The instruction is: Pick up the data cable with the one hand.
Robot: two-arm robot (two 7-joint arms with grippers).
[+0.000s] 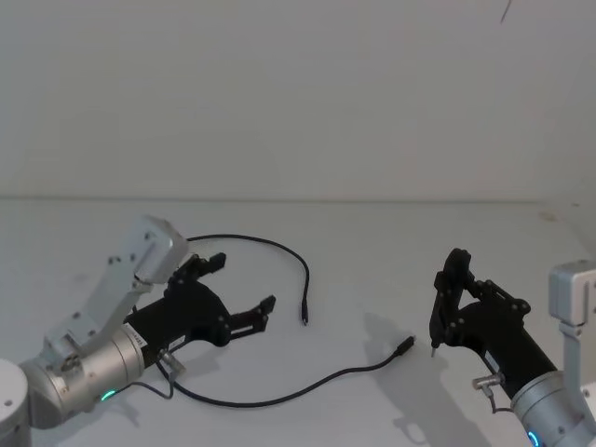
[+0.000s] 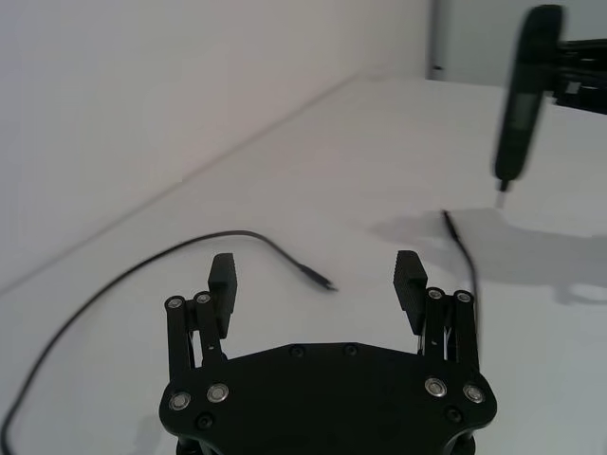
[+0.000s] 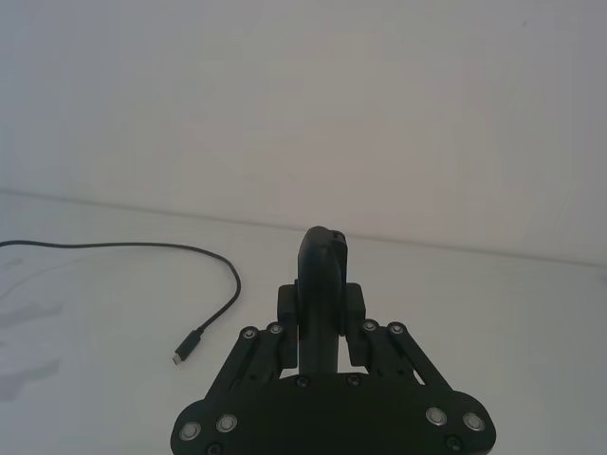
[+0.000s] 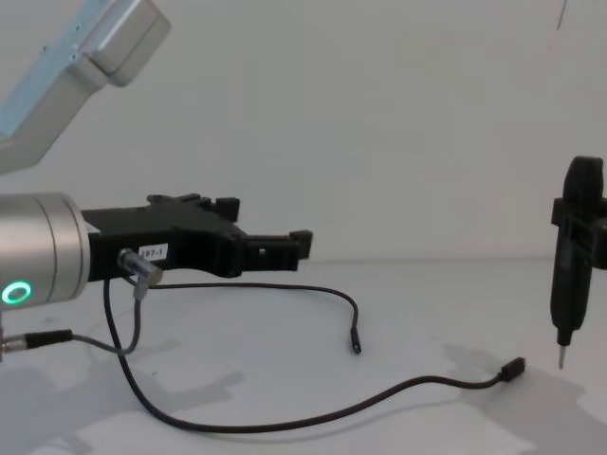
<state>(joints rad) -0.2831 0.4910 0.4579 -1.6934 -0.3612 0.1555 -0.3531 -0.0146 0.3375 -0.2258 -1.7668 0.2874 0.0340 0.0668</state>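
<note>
1. A bare white table (image 1: 372,242) stands against a plain white wall (image 1: 298,93).
2. The black data cable (image 1: 306,279) lies slack on the table. Seen from the head camera, it passes out of sight behind the left arm (image 1: 84,358) at 8 o'clock.
3. One run arcs past 9 o'clock and ends in a small plug (image 1: 303,319) near the centre. The other sweeps along 6 o'clock to a flat plug (image 1: 405,346) toward 4 o'clock.
4. The left gripper (image 1: 244,281), at 8 o'clock in the head view, has its jaws spread wide and empty. In the chest view it hangs clear above the cable, and a green ring light (image 4: 14,292) glows on its arm.
5. The right gripper (image 1: 456,303), at 4 o'clock in the head view, is clamped on a black pen-shaped tool (image 1: 440,321). The tool is near upright, with its thin tip pointing down at the table.
6. The flat plug lies at 9 o'clock from that tip, near it but apart.
</note>
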